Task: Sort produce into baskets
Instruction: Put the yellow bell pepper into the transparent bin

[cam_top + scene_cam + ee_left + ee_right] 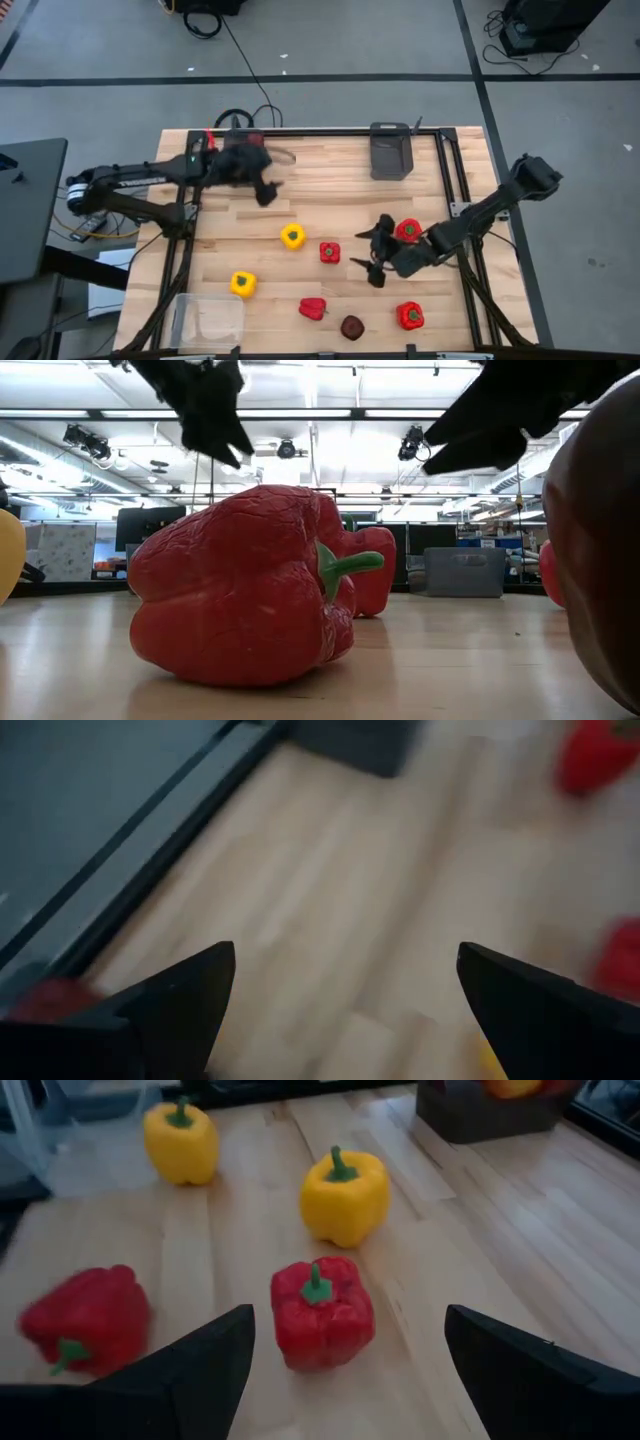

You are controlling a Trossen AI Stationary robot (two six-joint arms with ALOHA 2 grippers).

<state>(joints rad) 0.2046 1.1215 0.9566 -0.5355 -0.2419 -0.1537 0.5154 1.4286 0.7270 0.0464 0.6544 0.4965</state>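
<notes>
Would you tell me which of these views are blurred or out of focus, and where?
Left wrist view: streaked throughout, open left gripper over smeared table. High view: left gripper smeared, the rest sharp. Right wrist view: red pepper between the open right gripper's fingers fairly clear, edges soft. Low view: near red pepper sharp, dark apple at the edge blurred.

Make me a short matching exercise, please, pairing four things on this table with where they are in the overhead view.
Things:
1. clear bin
2. dark grey bin
3. maroon apple
4. right gripper

Places:
A. at the far edge, right of centre
B. open, just right of a red pepper mid-table
C. near-left corner
D. near edge, between two red peppers

Pairs: 1-C, 2-A, 3-D, 4-B
</notes>
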